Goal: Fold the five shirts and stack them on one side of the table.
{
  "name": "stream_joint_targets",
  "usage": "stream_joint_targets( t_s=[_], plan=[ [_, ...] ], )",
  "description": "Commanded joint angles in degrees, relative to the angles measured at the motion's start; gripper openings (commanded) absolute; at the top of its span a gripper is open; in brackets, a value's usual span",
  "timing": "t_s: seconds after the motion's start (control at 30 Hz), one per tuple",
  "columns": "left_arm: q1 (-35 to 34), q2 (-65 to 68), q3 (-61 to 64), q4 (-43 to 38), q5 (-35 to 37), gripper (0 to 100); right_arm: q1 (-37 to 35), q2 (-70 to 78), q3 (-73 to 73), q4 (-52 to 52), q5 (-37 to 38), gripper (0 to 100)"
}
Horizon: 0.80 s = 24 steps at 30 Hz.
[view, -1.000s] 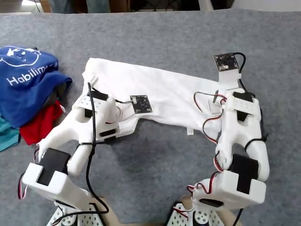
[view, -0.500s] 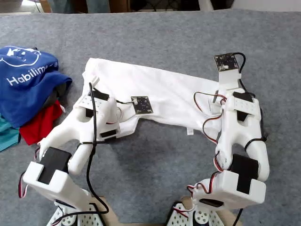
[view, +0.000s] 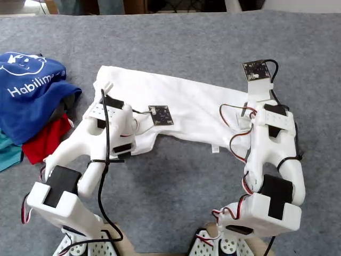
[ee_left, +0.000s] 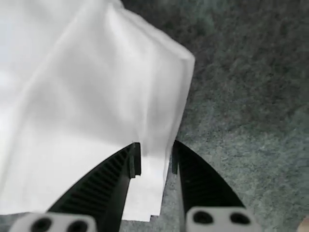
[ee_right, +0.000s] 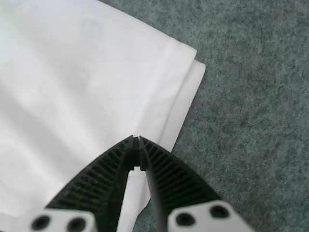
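Since 1 second ago the left arm has risen slightly over the white shirt (view: 186, 106), while the right arm has kept its place. The shirt lies across the middle of the table (view: 186, 37) as a long band, with both arms at its near edge, 1 toward each end. The right gripper (ee_right: 135, 141) is closed, its tips pinching the cloth just inside a doubled edge. The left gripper (ee_left: 153, 157) stands narrowly apart with a strip of the hem between its jaws. By the look of it the task is early. This 1 shirt seems only partly folded, no folded stack is started, and the blue shirt (view: 29, 90), red shirt (view: 49, 140) and teal shirt (view: 6, 153) lie crumpled together at the table's left side.
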Motion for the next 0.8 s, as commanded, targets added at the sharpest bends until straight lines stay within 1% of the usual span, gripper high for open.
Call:
stream_joint_targets(
  t_s=[0.0,0.2,0.4,0.67,0.7,0.77],
  plan=[
    [0.75,-0.53,0.04,-0.88,-0.18,13,0.53,-0.75,-0.57,-0.53,-0.26,1.8],
    [0.66,-0.53,0.13,-1.32,0.00,13,0.44,-0.75,-0.84,0.53,-0.35,1.8],
    [0.92,-0.53,3.03,-5.71,0.09,13,0.62,-0.84,-0.84,0.53,-0.35,1.8],
    [1.19,-0.53,4.79,-5.71,0.18,13,0.53,-0.84,-0.84,0.53,-0.35,1.8],
    [1.19,-0.53,4.53,-5.71,0.18,12,0.53,-0.84,-0.84,0.53,-0.35,1.8],
    [1.19,-0.53,4.26,-5.98,0.18,8,0.53,-0.84,-0.84,0.53,-0.35,1.8]
  ],
)
